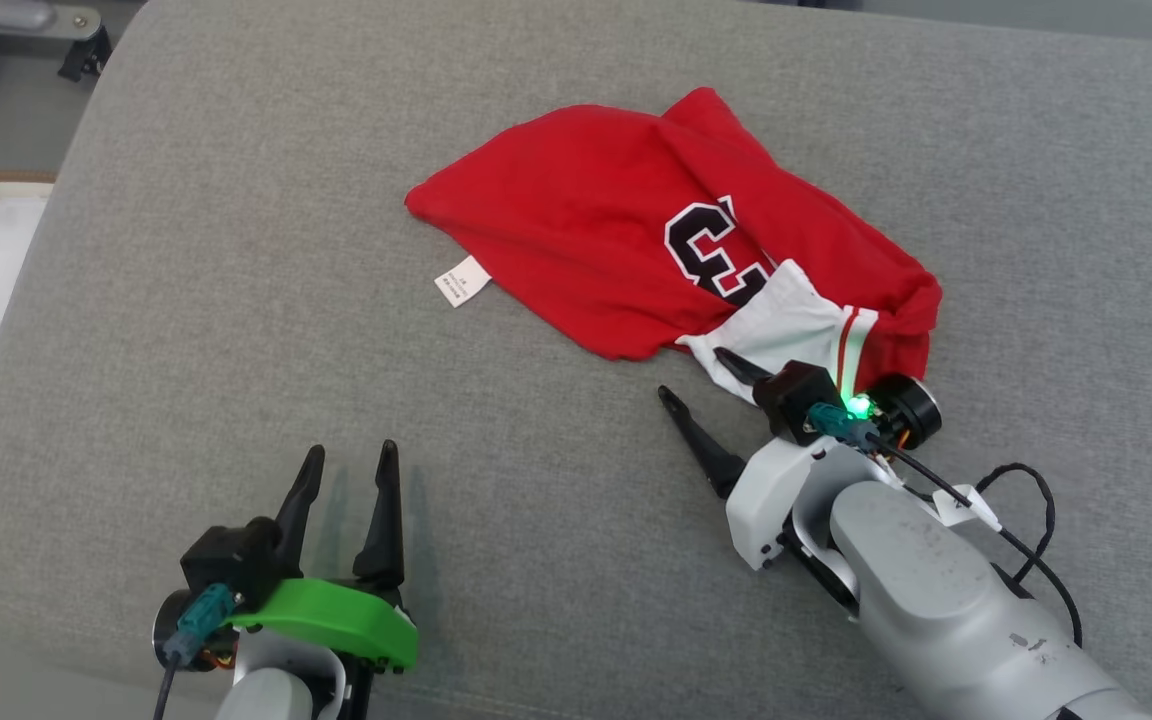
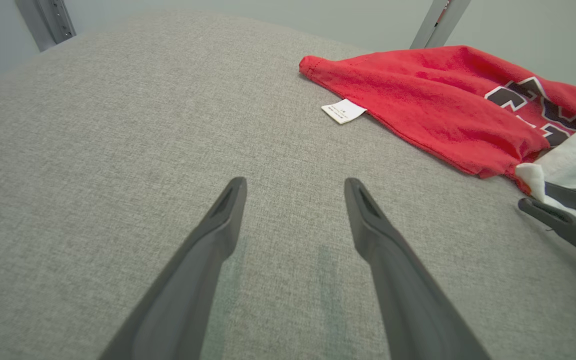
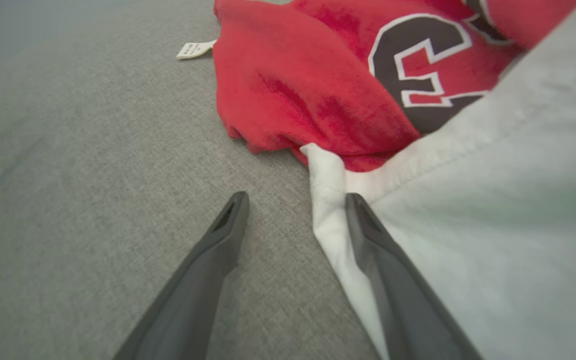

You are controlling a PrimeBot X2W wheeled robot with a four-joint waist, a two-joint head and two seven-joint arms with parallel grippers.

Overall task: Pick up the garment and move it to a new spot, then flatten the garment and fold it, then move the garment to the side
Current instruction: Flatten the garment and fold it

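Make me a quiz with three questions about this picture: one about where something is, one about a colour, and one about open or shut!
1. Where is the little white tag?
A. On the grey cushion, at the garment's left edge
B. On top of the number
C. On the floor

2. What colour is most of the garment?
A. Blue
B. Red
C. Yellow

3. How is the left gripper?
A. Shut on the garment
B. Open, holding nothing
C. Shut on the tag

Answers:
1 A: the tag lies on the cushion beside the hem.
2 B: nearly all the cloth is red.
3 B: its fingers stand apart over bare cushion.
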